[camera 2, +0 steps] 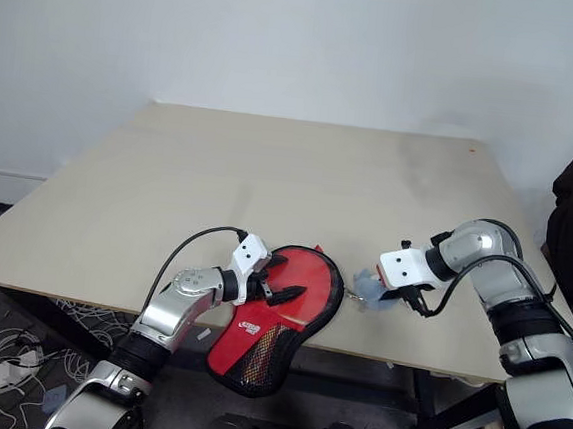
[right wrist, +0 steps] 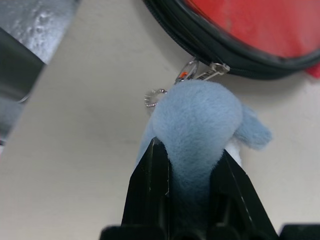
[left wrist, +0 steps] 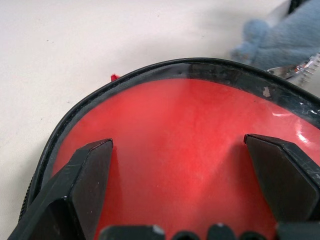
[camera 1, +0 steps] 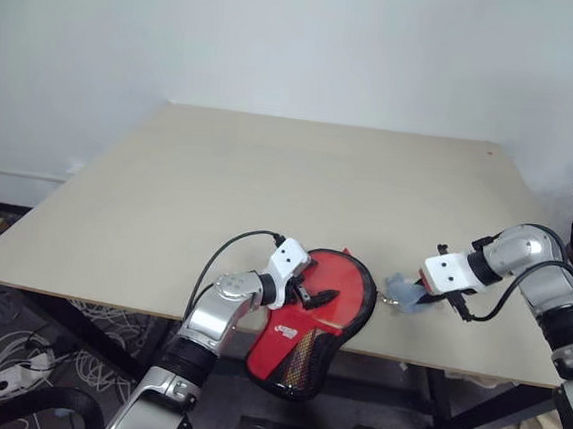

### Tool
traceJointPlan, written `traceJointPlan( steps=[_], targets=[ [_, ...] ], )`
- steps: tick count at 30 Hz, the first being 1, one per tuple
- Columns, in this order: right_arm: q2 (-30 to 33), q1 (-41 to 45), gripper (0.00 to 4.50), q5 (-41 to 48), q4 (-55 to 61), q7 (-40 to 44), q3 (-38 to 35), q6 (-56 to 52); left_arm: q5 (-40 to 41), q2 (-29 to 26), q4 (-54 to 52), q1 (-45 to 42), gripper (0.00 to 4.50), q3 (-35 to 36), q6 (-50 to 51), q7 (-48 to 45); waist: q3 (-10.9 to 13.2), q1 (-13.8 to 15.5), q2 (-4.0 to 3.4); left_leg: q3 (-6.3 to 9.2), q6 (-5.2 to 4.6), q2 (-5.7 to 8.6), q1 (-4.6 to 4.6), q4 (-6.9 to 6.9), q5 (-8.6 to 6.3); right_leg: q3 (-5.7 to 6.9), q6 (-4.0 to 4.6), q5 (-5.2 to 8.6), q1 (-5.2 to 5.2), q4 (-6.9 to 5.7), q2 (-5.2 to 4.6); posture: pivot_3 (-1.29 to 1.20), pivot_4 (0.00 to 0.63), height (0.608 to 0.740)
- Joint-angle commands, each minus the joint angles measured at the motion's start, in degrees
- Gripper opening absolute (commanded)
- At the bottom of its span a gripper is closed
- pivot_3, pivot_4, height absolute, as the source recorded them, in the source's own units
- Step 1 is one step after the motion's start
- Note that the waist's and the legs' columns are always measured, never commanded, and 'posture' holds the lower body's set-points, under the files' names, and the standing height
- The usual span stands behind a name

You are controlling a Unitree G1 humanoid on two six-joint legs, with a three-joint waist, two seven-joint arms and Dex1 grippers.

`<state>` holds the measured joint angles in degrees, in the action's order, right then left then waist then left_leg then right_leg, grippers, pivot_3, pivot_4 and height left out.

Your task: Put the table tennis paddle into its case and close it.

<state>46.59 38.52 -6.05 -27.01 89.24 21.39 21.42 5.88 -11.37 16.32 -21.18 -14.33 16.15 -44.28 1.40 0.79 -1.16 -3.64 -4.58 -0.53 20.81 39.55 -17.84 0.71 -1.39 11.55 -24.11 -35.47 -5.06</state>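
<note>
Two grippers on my screens, one case at the near table edge. Case lies w/ its long axis running from the round head on the table, down toward me and a bit to the left; narrow handle end w/ mesh pocket hangs off the edge. Red paddle face shows through the round head, ringed by the black zip edging; can't see the handle, so I can't tell how it sits beyond the face.

Left gripper comes in from the left, over the case's round head. Its fingers are spread wide, one each side of the red face in my left wrist view, nothing pinched between them. Can't tell if the tips touch the surface or sit just above it.

Further right, just beside the case's right rim, a small blue-grey plush charm hangs on a short chain and clip from the zip edge. Right gripper points down and left, fingers nearly together, pinching the charm's lower part. Case head is just beyond the charm, apart from those fingers.
</note>
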Motion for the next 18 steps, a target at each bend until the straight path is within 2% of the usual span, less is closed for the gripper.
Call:
traceJointPlan(
  steps=[1, 9, 18],
  targets=[
    [4.5, -2.9, 0.37, 3.5, 6.4, 3.3, 0.6, -1.2, -1.5, -1.1, 5.1, 2.8, 4.5, -1.2, 3.1, 0.4, 0.0, 0.1, 0.05, 0.02, 0.0, 0.0, 0.0, 0.0, 0.0, 0.02, 0.0, 0.0, 0.02, 0.04, 0.01, 0.0, 0.0, 0.74],
    [7.1, -7.6, 0.37, 4.3, 12.6, 3.0, 0.8, -1.4, -1.3, -1.2, 5.4, 2.5, 4.5, -1.4, 2.9, 0.4, 0.1, 0.2, 0.18, 0.1, -0.07, 0.0, -0.05, 0.0, -0.03, 0.17, -0.05, 0.01, 0.26, 0.36, 0.02, 0.0, 0.0, 0.74],
    [3.0, -3.2, 0.37, -0.3, 6.3, -2.1, 1.2, -1.6, -1.4, -2.1, 4.4, 2.0, 4.5, -3.4, 2.6, -3.0, 0.1, -0.1, 0.25, 0.2, -0.11, -0.02, -0.18, 0.0, -0.1, 0.25, -0.05, 0.0, 0.55, 0.57, 0.06, 0.0, 0.0, 0.74]
  ],
)
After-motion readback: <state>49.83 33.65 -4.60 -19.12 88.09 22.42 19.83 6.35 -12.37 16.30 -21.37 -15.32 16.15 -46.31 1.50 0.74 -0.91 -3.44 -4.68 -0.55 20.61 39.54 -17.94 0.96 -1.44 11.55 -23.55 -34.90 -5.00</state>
